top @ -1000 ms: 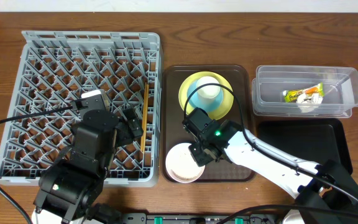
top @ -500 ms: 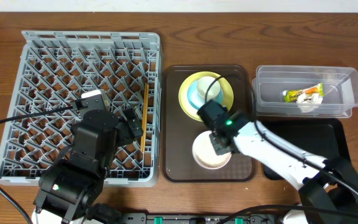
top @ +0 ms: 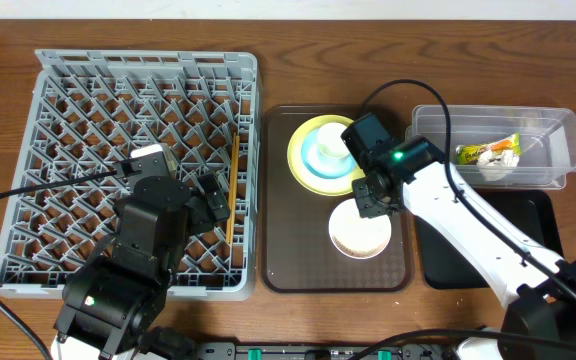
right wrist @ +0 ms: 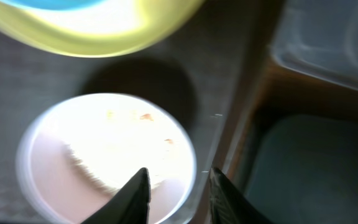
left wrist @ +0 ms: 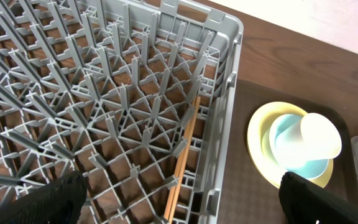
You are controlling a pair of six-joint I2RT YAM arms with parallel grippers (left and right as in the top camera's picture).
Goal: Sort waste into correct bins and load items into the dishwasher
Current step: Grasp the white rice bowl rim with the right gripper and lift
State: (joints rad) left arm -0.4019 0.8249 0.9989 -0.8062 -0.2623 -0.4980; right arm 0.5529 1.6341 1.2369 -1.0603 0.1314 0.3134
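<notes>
Seen from overhead, the right gripper (top: 373, 195) has let go of the white bowl (top: 360, 235) and is above it. A second ago the bowl was sitting at the front left corner of the brown tray (top: 280, 270); now it is near the tray's right edge, just beside the black tray (top: 543, 215) and in front of the clear tub (top: 428, 172), which is holding the wrapper (top: 488, 152) and the tissue (top: 495, 170). That shift is likely leading to the scraps being tipped into a bin before the bowl goes to the rack (top: 146, 58). The left arm (top: 153, 225) has not stirred above the rack's front right part, where the chopsticks (top: 233, 190) are lying. From the left wrist, the left gripper (left wrist: 182, 202) is hanging with its fingers wide apart over the rack's pegs, the chopsticks running along the right wall and most cells standing free; beyond it the cup (left wrist: 319, 134) is sitting in the blue bowl (left wrist: 291, 155) on the plate (left wrist: 257, 134). From the right wrist, the fingers are straddling the bowl's rim and are opening above it, white and beige scraps (right wrist: 120, 146) showing inside. The brown tray's lip and a strip of bare table are separating the bowl from the black tray, while the tub's wall looks taller and may be calling for a lift.
</notes>
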